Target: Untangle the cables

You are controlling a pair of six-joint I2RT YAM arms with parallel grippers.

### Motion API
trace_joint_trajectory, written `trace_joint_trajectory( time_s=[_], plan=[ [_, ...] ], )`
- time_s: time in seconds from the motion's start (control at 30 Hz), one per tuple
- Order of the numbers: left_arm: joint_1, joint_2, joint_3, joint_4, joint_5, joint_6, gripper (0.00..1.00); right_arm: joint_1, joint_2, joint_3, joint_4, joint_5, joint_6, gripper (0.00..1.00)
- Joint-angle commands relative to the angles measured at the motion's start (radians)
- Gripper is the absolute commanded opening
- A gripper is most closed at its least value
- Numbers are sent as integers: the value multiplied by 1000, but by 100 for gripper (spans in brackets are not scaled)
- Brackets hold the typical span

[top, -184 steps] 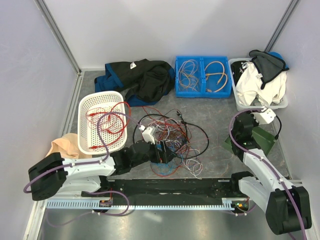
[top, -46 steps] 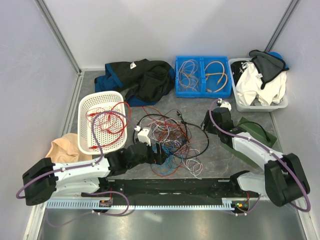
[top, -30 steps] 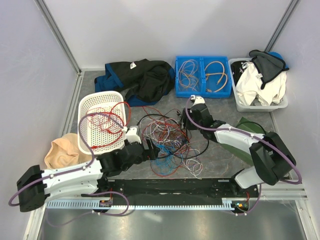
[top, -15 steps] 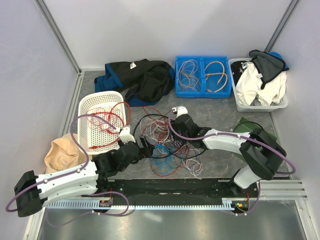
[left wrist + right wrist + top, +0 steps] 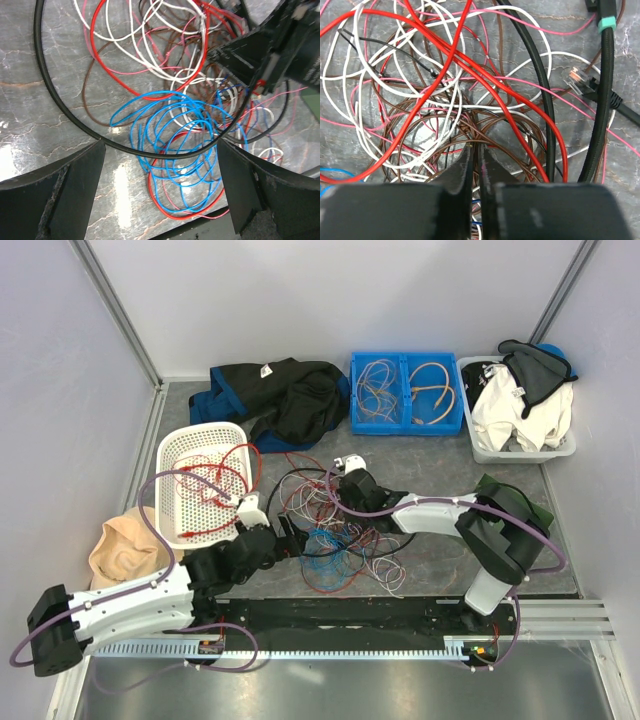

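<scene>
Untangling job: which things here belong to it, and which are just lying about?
Job: cables; left gripper, open above them; right gripper, down in the tangle; probably the white basket and blue bin, both holding wires.
Lying about: dark jacket; beige cloth; bin of clothes.

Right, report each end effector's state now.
Left end effector: open, straddling the cables, holding nothing.
Right end effector: closed among the cables; whether it grips one cannot be told.
</scene>
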Motion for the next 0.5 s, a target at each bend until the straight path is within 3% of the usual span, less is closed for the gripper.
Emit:
trace_joint_trajectory(
  time_s=[0.0,0.23,0.47],
  plan=[
    [6,-42,-7,5,-36,-30,99,5,-41,28,-24,35,-18,2],
    [6,-64,24,-4,-58,6,99,5,-355,184,-185,88,-76,0],
    [6,-96,105,23,-121,107,99,5,-482,428,-364,61,-88,0]
  ],
)
